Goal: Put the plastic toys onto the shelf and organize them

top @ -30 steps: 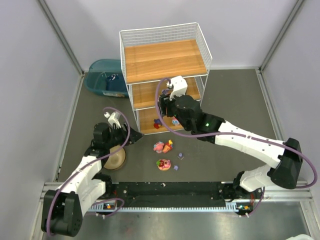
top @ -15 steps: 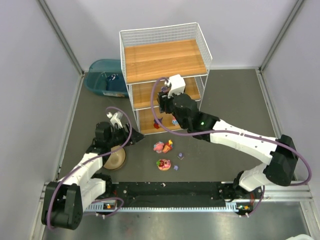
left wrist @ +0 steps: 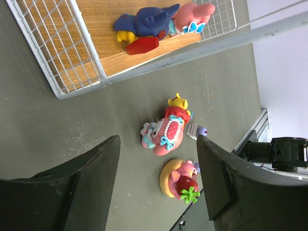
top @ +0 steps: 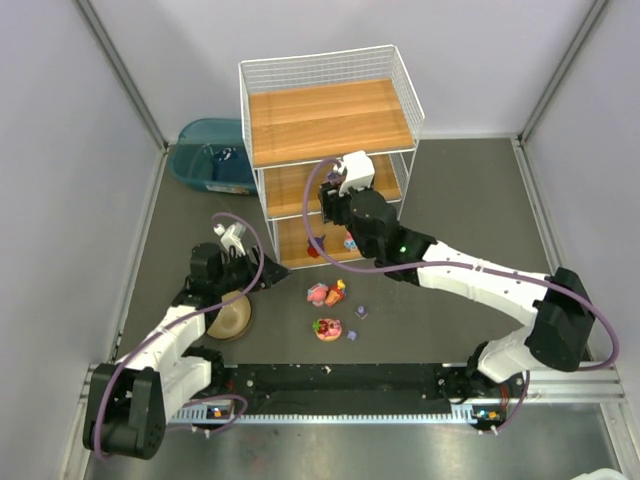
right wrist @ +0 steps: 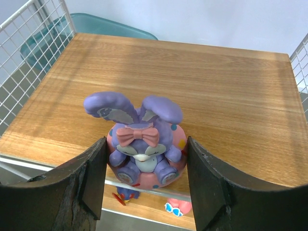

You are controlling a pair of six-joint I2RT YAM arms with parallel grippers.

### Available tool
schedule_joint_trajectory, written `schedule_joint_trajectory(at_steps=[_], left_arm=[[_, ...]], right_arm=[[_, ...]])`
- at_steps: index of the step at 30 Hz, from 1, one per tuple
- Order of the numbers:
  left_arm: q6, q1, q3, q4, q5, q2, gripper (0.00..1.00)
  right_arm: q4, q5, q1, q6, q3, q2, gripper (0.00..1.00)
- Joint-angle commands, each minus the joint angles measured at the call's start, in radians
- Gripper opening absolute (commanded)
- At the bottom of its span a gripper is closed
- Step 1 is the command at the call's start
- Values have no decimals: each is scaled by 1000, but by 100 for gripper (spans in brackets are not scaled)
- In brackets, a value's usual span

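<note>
Right pincer (right wrist: 146, 161) on bunny (right wrist: 141, 139) above shelf (right wrist: 231, 86); bin (right wrist: 110, 24) beyond

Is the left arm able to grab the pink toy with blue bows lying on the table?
Probably yes. The left gripper is open and faces the pink toy, with only bare table between them.

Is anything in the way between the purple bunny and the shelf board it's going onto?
Nothing I can see. The right claw holds the purple bunny right at the front edge of a bare wooden shelf board. No other toy shows on that board, and the white wire sides stand off to the left and right.
</note>
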Motion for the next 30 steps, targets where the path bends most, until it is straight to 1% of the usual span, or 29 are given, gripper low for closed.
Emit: schedule_joint_trajectory(at_steps=[1, 4, 5, 10, 13, 19, 23, 25, 26, 28, 29, 30], left_arm=[[15, 0, 42, 38, 10, 1, 70], [17, 0, 42, 36, 5, 2, 71], [18, 0, 42, 34, 5, 4, 70], [18, -2, 48, 34, 5, 8, 71], [20, 0, 51, 36, 2, 14, 72], [20, 0, 48, 36, 4, 16, 72], [20, 0, 48, 36, 1, 15, 72], [20, 0, 48, 36, 2, 18, 72], [20, 0, 48, 36, 2, 16, 72], [20, 0, 48, 36, 4, 16, 73], [20, 0, 46, 38, 4, 19, 73], [20, 0, 46, 38, 4, 19, 73]], right_arm=[[92, 15, -15, -15, 7, 12, 0], [105, 15, -21, -14, 5, 22, 1], [106, 13, -25, -12, 5, 25, 3], [109, 9, -28, -15, 16, 43, 5], [103, 1, -26, -15, 19, 52, 9], [94, -17, -26, 3, 5, 60, 22], [92, -23, -26, 11, -7, 60, 33], [92, -23, -26, 12, -12, 62, 36], [92, -23, -26, 14, -13, 62, 42], [92, -20, -28, 17, -19, 63, 47], [92, -20, -28, 18, -21, 65, 53], [94, -19, -26, 21, -24, 65, 56]])
